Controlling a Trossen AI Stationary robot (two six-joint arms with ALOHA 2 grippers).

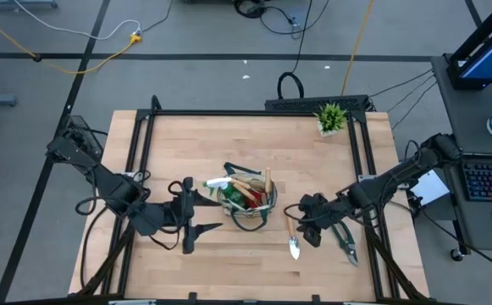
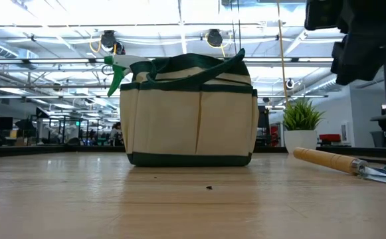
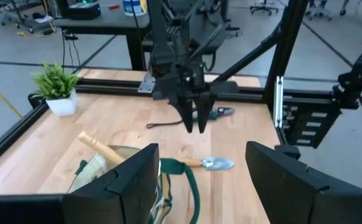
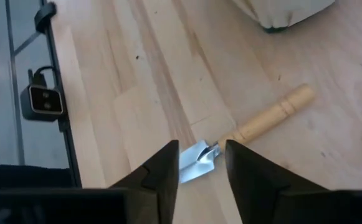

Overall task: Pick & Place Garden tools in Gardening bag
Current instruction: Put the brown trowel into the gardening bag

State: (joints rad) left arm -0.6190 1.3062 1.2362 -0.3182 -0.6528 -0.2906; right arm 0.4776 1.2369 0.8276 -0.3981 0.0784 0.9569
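The tan gardening bag (image 1: pixel 247 202) with dark green trim stands upright at the table's middle; it also shows in the low view (image 2: pixel 189 109). It holds a green spray bottle (image 2: pixel 116 70), several wooden handles (image 1: pixel 252 185) and something red. A wooden-handled trowel (image 1: pixel 294 239) lies flat on the table to the bag's right. Green-handled shears (image 1: pixel 345 237) lie beyond it. My right gripper (image 4: pixel 202 163) hangs above the trowel's blade end (image 4: pixel 196 167), pointing down and open by a narrow gap. My left gripper (image 3: pixel 199 180) is partly open beside the bag's left side.
A small spiky potted plant (image 1: pixel 331 117) stands at the table's far right corner. Black frame rails (image 1: pixel 368 161) run along the table's edges. Bare wood lies near the front edge (image 1: pixel 246 271).
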